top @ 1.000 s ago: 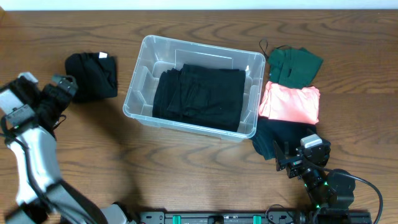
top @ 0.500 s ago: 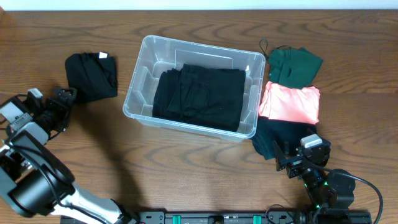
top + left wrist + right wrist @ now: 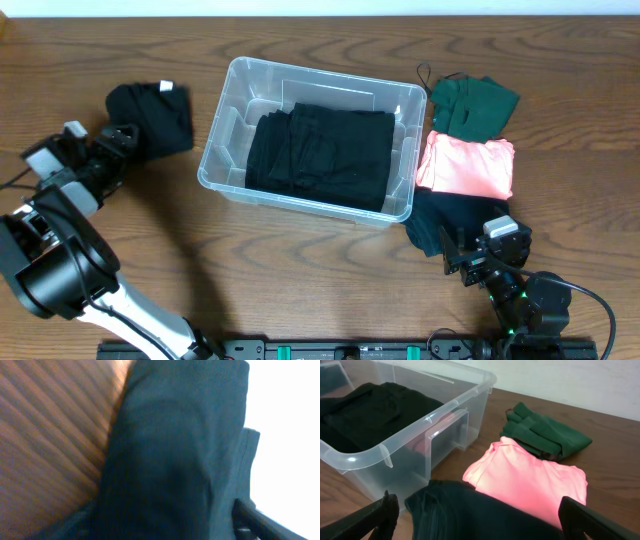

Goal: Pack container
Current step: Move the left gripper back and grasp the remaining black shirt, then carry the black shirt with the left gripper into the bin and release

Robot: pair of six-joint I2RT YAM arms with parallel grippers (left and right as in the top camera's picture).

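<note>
The container is a clear rectangular bin at the table's middle, with a folded black garment lying inside; it also shows in the right wrist view. My left gripper is open at the near edge of a folded black garment left of the bin. That cloth fills the left wrist view, and one finger shows at the lower right. My right gripper is open and empty, low over a dark garment right of the bin, seen between its fingers.
A pink folded garment lies right of the bin, and also shows in the right wrist view. A dark green garment lies behind it and shows there too. Bare wood runs along the table's front.
My left arm has moved down and right to the black garment at the left, which has shifted slightly. The right arm has not moved.
</note>
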